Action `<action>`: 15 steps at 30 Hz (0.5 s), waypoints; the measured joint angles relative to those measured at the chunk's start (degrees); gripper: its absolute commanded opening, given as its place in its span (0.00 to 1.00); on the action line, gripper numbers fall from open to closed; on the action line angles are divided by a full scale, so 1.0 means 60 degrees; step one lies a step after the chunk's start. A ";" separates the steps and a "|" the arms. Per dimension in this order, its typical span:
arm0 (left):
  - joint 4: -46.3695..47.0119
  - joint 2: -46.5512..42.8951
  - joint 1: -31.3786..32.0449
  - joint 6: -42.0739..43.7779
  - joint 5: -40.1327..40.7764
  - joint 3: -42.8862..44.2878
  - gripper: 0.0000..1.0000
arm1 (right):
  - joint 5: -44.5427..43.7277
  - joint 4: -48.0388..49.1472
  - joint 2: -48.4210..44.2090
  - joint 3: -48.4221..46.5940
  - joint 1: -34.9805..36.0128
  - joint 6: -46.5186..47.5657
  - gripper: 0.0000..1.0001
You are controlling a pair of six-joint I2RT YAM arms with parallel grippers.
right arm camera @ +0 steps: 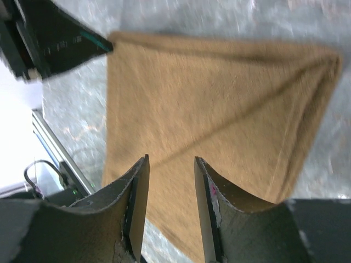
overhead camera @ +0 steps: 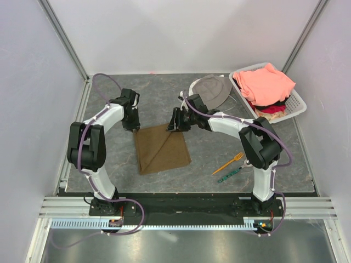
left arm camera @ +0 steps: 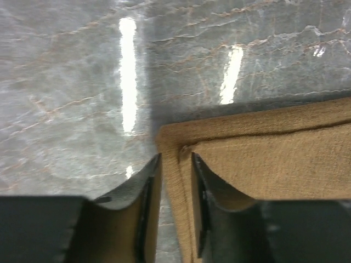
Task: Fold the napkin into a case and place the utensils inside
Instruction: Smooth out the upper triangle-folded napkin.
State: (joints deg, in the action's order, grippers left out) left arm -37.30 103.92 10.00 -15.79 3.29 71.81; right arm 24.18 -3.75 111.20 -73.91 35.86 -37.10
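Brown square cloth napkin (overhead camera: 162, 149) lies flat mid grey marbled table (overhead camera: 216, 145). L gripper (left arm camera: 175, 159) jaws apart, astride its far-left corner hem; R gripper (right arm camera: 170, 159) jaws apart above far-right corner. Orange plastic fork (overhead camera: 228, 163) & green patterned utensil (overhead camera: 229, 175) lie right of it, not touching.

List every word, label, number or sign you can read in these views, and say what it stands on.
None can be read.
The napkin, orange fork, patterned utensil and white basket show no lettering.
Small tags at the near edge are too small to read.
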 measured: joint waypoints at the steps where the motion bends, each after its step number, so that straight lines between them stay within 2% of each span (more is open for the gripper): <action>1: -0.0036 -0.0069 0.0015 -0.0007 0.0106 0.0000 0.43 | 0.0000 0.0018 0.0113 -0.0168 0.0000 -0.0026 0.45; 4: -0.0208 -0.0718 0.0095 -0.0120 0.0295 0.0000 0.41 | 0.0004 0.0022 0.0474 -0.0557 0.0000 -0.0044 0.45; 5: -0.0251 -0.1089 0.0164 -0.0215 0.0277 -0.0040 0.37 | 0.0004 0.0007 0.0590 -0.0667 0.0000 -0.0062 0.45; 6: -0.0222 -0.1599 0.0266 -0.0331 0.0233 -0.0171 0.28 | 0.0000 0.0011 0.0710 -0.0765 -0.0004 -0.0066 0.45; 7: -0.0215 -0.2102 0.0361 -0.0495 0.0098 -0.0346 0.23 | 0.0004 0.0011 0.0827 -0.0852 -0.0004 -0.0073 0.45; 9: 0.0015 -0.3490 0.0641 -0.0936 -0.0437 -0.1126 0.15 | 0.0007 0.0000 0.1064 -0.1009 -0.0018 -0.0091 0.44; 12: 0.0288 -0.5311 0.1078 -0.1694 -0.1384 -0.2645 0.11 | 0.0025 -0.0015 0.1326 -0.1162 -0.0062 -0.0109 0.43; 15: 0.0492 -0.6054 0.1322 -0.2397 -0.2175 -0.4142 0.05 | 0.0044 -0.0022 0.1486 -0.1231 -0.0106 -0.0109 0.43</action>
State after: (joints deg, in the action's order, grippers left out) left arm -34.35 67.59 17.93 -30.17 -9.76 46.96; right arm 24.45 -3.88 120.11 -81.30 35.22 -37.76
